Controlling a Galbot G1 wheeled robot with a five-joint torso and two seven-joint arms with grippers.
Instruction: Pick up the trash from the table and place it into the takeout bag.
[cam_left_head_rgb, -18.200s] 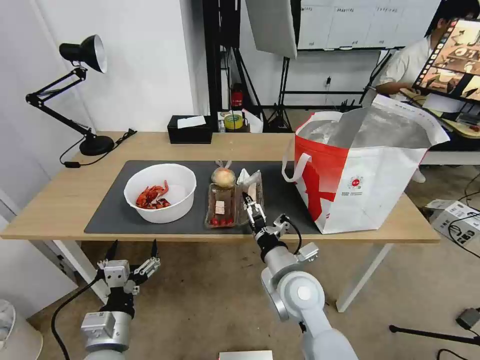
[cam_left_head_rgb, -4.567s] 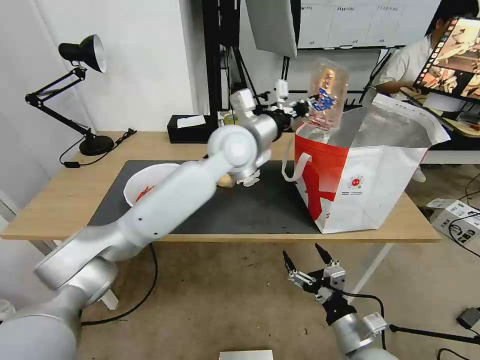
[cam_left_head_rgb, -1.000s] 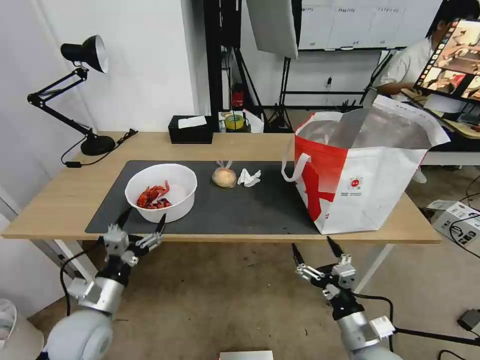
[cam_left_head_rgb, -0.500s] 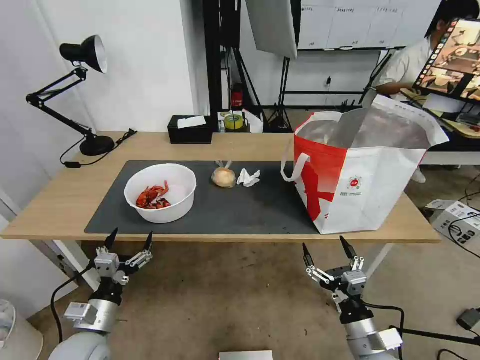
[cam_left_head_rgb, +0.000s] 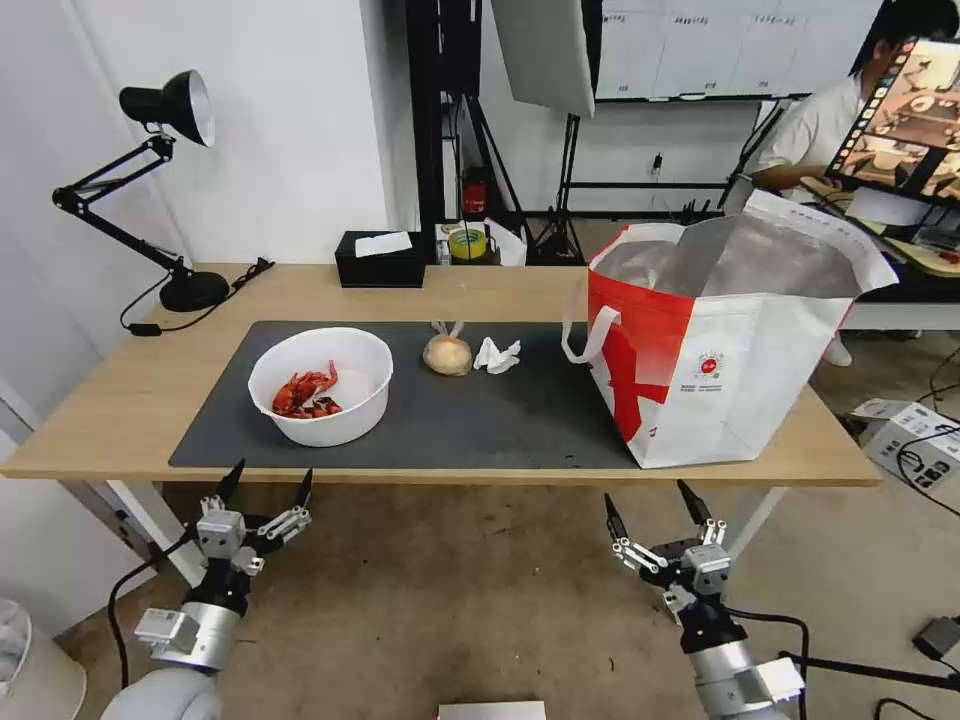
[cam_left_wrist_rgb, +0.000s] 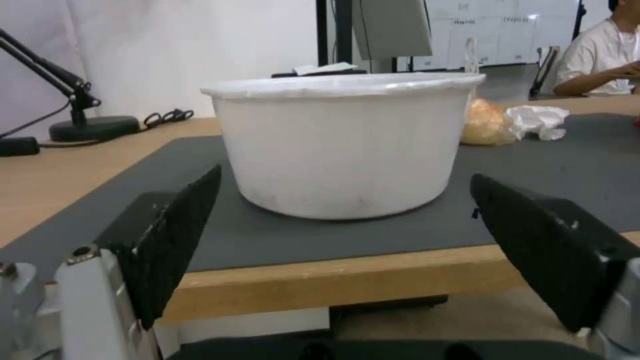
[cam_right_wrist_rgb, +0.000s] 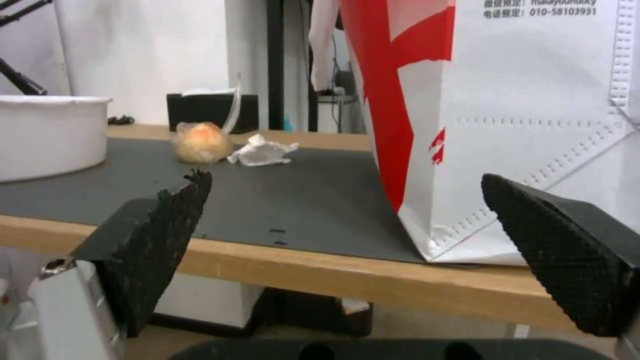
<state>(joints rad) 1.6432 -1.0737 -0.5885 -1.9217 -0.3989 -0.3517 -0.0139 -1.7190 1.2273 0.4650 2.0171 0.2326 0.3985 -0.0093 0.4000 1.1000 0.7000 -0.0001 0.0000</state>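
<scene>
Your left gripper (cam_left_head_rgb: 267, 483) is held level in front of the table (cam_left_head_rgb: 120, 400) edge, fingers spread, with the white bowl (cam_left_head_rgb: 320, 385) on the mat straight ahead of it. Beyond and rightward lie the bagged bun (cam_left_head_rgb: 448, 353) and tissue (cam_left_head_rgb: 497, 355). Your right gripper (cam_left_head_rgb: 650, 507) is held likewise, fingers apart, the takeout bag (cam_left_head_rgb: 720, 340) just ahead.

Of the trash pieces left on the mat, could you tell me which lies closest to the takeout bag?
The crumpled white tissue; the bagged bun and white bowl lie farther from the takeout bag.
</scene>
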